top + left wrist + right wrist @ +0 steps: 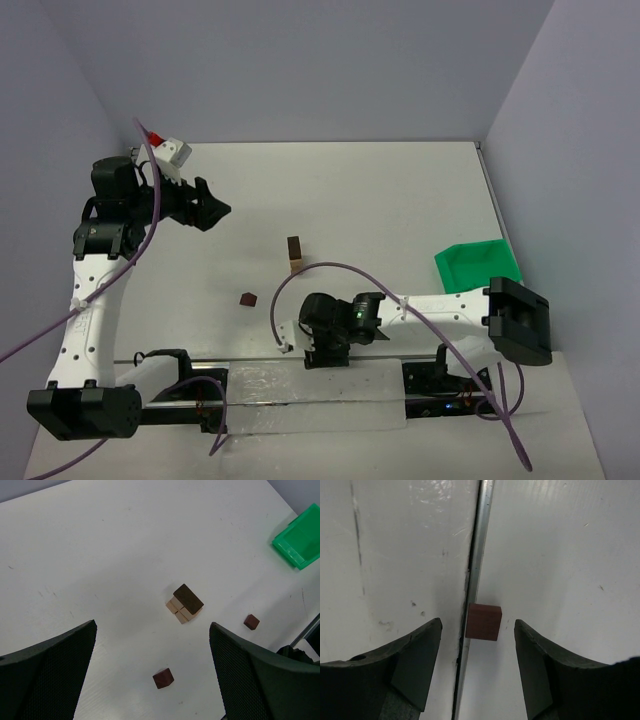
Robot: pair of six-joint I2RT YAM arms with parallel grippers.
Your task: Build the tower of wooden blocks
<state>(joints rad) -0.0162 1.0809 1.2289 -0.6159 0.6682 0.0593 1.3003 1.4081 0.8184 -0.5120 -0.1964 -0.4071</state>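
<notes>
The white table [380,190] carries everything. My left arm stands tall at the far left. It holds my left gripper [215,205] high above the surface, jaws spread wide and empty. My right arm lies folded low along the near edge, my right gripper [477,624] pointing straight down, parted and clasping nothing. The green bin [478,265] sits at the right edge.

The wood block tower [294,253] stands mid-table, well apart from both grippers. My left wrist camera shows its tan blocks under a dark brown brick more plainly than the overhead view. One dark cube [247,298] lies loose near the tower.

The overhead view hides what my right wrist camera shows: a red-brown cube [483,622] between my fingers [417,655], touching neither, at the edge of a metal strip [477,555].
</notes>
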